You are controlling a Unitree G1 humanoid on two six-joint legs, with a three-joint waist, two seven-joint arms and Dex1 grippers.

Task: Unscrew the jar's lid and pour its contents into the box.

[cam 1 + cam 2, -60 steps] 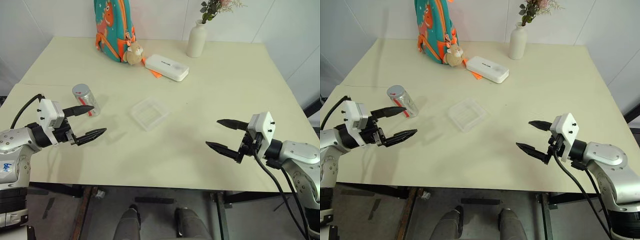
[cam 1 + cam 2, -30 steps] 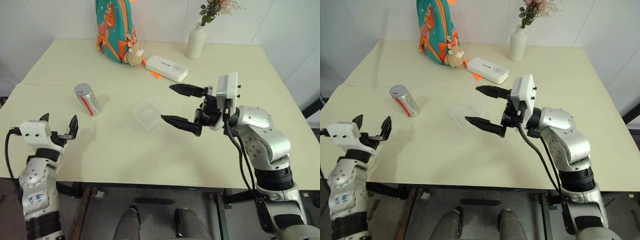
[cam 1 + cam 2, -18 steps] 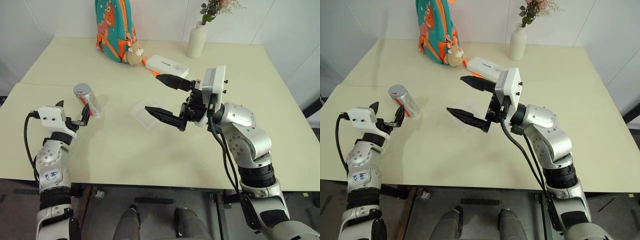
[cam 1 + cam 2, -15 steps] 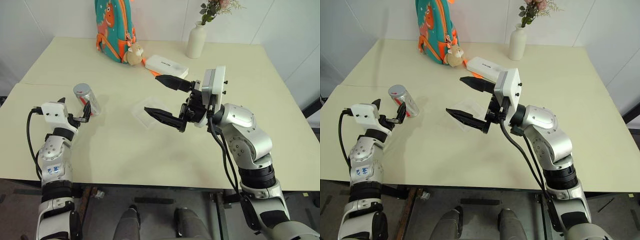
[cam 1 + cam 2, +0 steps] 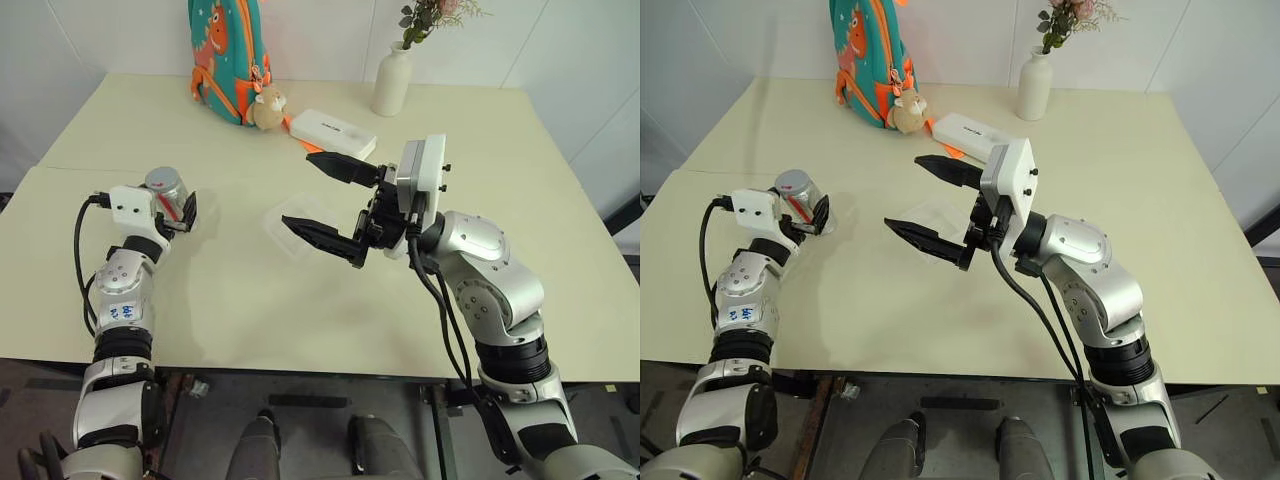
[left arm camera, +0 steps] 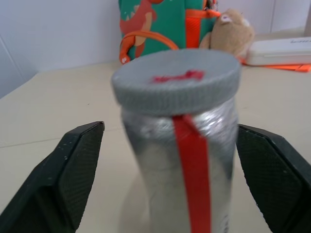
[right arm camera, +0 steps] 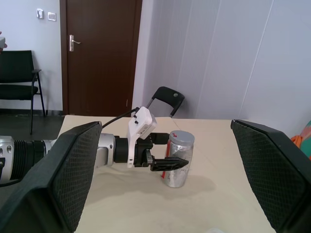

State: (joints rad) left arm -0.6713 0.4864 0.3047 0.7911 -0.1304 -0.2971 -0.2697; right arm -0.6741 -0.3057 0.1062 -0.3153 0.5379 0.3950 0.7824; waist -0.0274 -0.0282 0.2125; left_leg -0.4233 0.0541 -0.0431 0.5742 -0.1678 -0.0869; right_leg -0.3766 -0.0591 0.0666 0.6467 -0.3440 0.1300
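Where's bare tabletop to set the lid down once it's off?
The near strip of the table in front of the clear box is bare, as is the right half beyond the right gripper. Crowded: the far edge, with backpack, plush toy, white case and vase.

Jar (image 6: 182,160) base cut off in left wrist view, contents unreadable, box (image 5: 290,222) partly hidden behind right gripper (image 5: 320,196)
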